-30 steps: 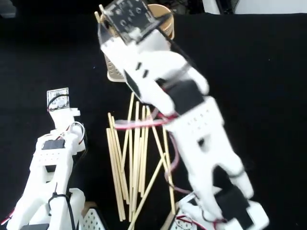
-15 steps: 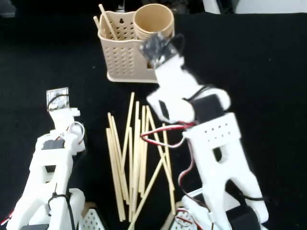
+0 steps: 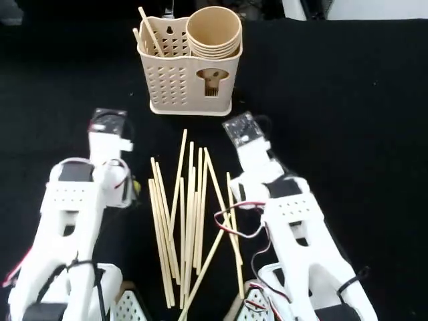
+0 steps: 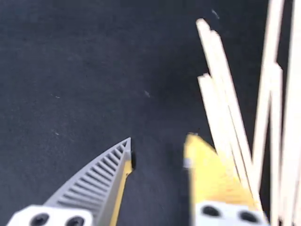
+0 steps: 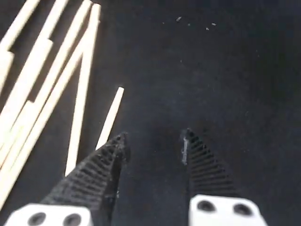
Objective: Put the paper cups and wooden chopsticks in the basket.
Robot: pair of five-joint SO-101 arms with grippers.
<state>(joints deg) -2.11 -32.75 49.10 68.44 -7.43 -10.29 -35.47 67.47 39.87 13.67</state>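
Black-fingered right gripper (image 5: 153,136) withdrawn from basket (image 3: 167,73), jaws apart

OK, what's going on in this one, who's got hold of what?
Nothing is being held right now. The stacked paper cups are in the basket, along with a couple of chopsticks. A pile of wooden chopsticks lies loose on the black table between the two arms. The left gripper and the right gripper are both open and empty, low over the table on either side of that pile.
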